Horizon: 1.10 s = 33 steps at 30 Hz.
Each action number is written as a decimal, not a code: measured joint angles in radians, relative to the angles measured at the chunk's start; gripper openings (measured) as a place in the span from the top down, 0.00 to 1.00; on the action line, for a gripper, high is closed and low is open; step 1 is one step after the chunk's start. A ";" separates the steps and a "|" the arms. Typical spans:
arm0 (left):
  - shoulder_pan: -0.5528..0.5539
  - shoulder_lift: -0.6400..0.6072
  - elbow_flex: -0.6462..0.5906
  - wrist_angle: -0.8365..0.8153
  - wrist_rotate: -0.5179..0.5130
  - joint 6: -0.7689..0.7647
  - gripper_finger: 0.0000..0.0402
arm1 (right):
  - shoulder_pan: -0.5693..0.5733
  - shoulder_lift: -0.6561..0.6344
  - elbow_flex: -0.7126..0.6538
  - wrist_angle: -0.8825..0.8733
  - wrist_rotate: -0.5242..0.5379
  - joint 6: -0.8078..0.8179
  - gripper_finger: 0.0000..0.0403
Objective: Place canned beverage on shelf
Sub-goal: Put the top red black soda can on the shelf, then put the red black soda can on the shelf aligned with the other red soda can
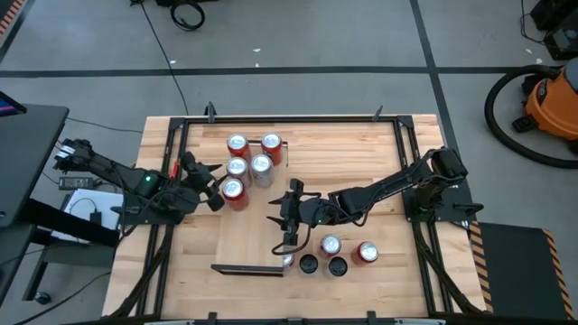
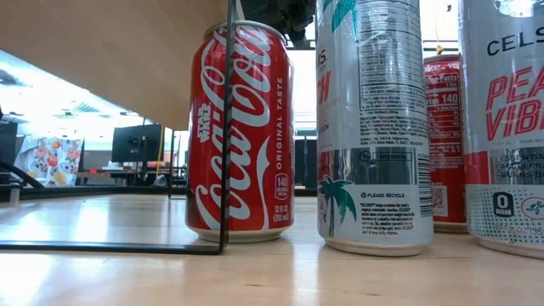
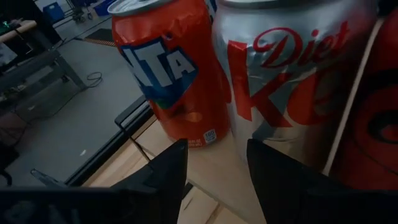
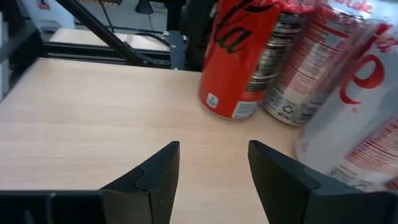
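Observation:
Several cans stand in a cluster on the shelf [image 1: 256, 131] at the table's far left. They include an orange Fanta can [image 3: 165, 68], a silver Diet Coke can [image 3: 292, 81] and a red can [image 1: 233, 190]. My left gripper [image 1: 213, 188] is open just left of that red can, with nothing between its fingers [image 3: 216, 174]. My right gripper [image 1: 293, 206] is open above mid-table and empty [image 4: 213, 168]. It points toward a red Coke can [image 4: 239, 56] and other cans. More cans stand on the tabletop near the front edge, among them a red Coke can [image 2: 240, 136] and a silver can [image 2: 374, 127].
Black wire frames border the table [image 1: 185, 171] and an L-shaped one lies at the near side [image 1: 248, 268]. Two dark-topped cans [image 1: 322, 265] and two red cans [image 1: 348, 249] crowd the near centre. Bare wood lies between the arms [image 4: 93, 112].

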 joint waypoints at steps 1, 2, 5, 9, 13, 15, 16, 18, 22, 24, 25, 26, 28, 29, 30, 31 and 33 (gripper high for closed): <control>0.000 0.000 0.000 -0.002 0.000 0.004 0.56 | 0.002 -0.002 0.000 -0.010 0.011 -0.002 0.50; 0.000 0.000 0.000 -0.004 0.000 0.014 0.56 | 0.004 -0.006 0.000 -0.026 0.024 -0.002 0.50; -0.004 -0.015 0.000 -0.017 0.006 0.026 0.56 | 0.010 -0.033 0.000 -0.085 0.055 0.022 0.50; -0.012 -0.046 0.007 -0.030 0.063 0.040 0.56 | 0.020 -0.085 0.000 -0.148 0.027 0.053 0.50; -0.029 -0.070 0.053 -0.115 0.132 -0.002 0.56 | 0.042 -0.111 0.000 -0.189 0.002 0.063 0.50; -0.038 -0.069 0.072 -0.166 0.180 -0.030 0.56 | 0.051 -0.121 0.000 -0.212 0.000 0.082 0.50; -0.042 -0.069 0.079 -0.184 0.213 -0.039 0.56 | 0.055 -0.129 0.000 -0.228 -0.001 0.097 0.50; -0.050 -0.069 0.083 -0.201 0.317 -0.053 0.56 | 0.065 -0.149 0.000 -0.284 -0.004 0.138 0.50; -0.074 -0.067 0.082 -0.202 0.570 -0.064 0.56 | 0.079 -0.173 0.000 -0.390 -0.095 0.237 0.50; -0.095 -0.065 0.082 -0.202 0.662 -0.072 0.56 | 0.087 -0.176 0.000 -0.437 -0.164 0.265 0.50; -0.108 -0.065 0.082 -0.200 0.689 -0.076 0.56 | 0.092 -0.176 0.000 -0.462 -0.191 0.284 0.50; -0.123 -0.065 0.082 -0.194 0.704 -0.075 0.56 | 0.099 -0.176 0.000 -0.492 -0.212 0.309 0.50; -0.151 -0.066 0.082 -0.183 0.707 -0.075 0.56 | 0.109 -0.176 0.000 -0.548 -0.248 0.376 0.48; -0.161 -0.066 0.082 -0.178 0.708 -0.075 0.56 | 0.113 -0.176 0.000 -0.575 -0.265 0.412 0.47; -0.170 -0.066 0.082 -0.175 0.707 -0.075 0.56 | 0.115 -0.176 0.004 -0.610 -0.285 0.447 0.45; -0.177 -0.066 0.082 -0.175 0.707 -0.075 0.56 | 0.117 -0.175 0.016 -0.654 -0.294 0.482 0.43; -0.183 -0.066 0.082 -0.176 0.706 -0.075 0.56 | 0.119 -0.175 0.048 -0.736 -0.296 0.562 0.39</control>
